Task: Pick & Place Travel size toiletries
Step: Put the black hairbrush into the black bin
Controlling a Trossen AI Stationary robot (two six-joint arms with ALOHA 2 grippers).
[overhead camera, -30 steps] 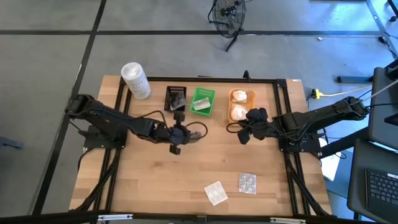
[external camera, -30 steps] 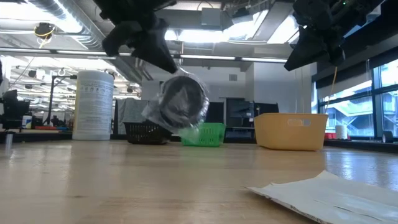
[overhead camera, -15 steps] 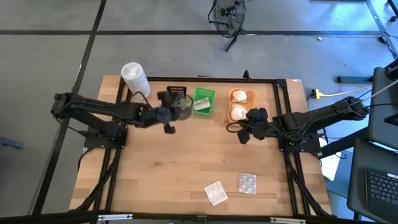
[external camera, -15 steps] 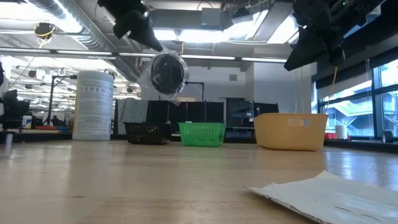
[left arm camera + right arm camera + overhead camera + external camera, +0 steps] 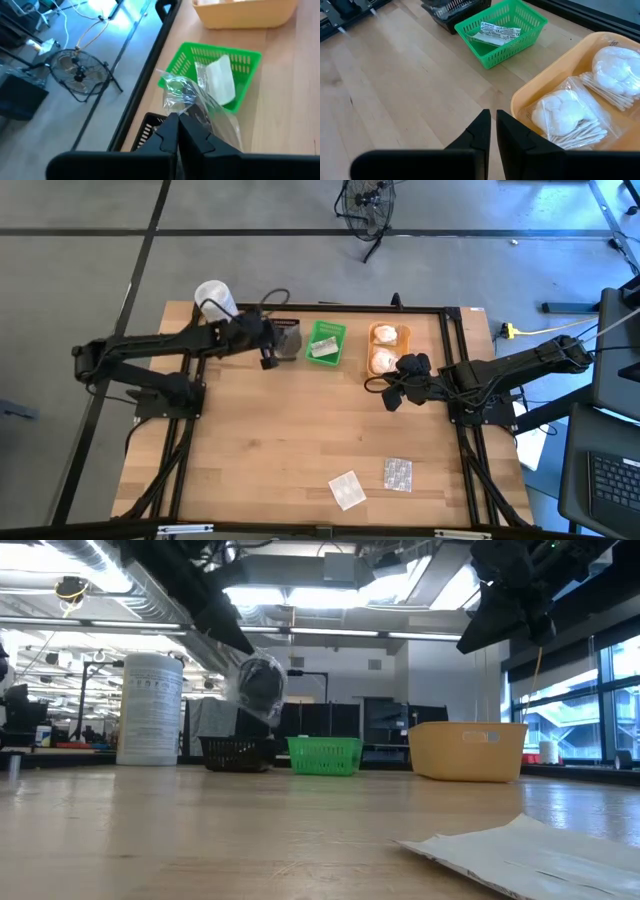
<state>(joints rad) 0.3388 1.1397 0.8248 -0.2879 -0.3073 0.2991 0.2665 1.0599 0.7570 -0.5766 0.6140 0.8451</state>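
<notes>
A pale wooden table (image 5: pixel 300 460) stands in an open workshop, a floor fan (image 5: pixel 77 75) beyond its far edge; the left gripper (image 5: pixel 268 340), fingers pinched together on the clear wrapper of a black round pad (image 5: pixel 258 683), hangs above the black tray (image 5: pixel 287 338), the pad dangling tilted beneath it; just beside that tray sits the green tray (image 5: pixel 500 35) holding flat white sachets (image 5: pixel 495 34) with small print too fine to read; next comes the orange tray (image 5: pixel 555 95) with two clear-wrapped cotton bundles (image 5: pixel 570 117); the right gripper (image 5: pixel 390 395), fingers nearly closed on nothing, hovers just in front of the orange tray; a tall white tub (image 5: pixel 150 708) with illegible label text stands beside the black tray; a blister pack (image 5: pixel 397 474) and a white sachet (image 5: pixel 347 489) lie well apart, near the table's front edge.
</notes>
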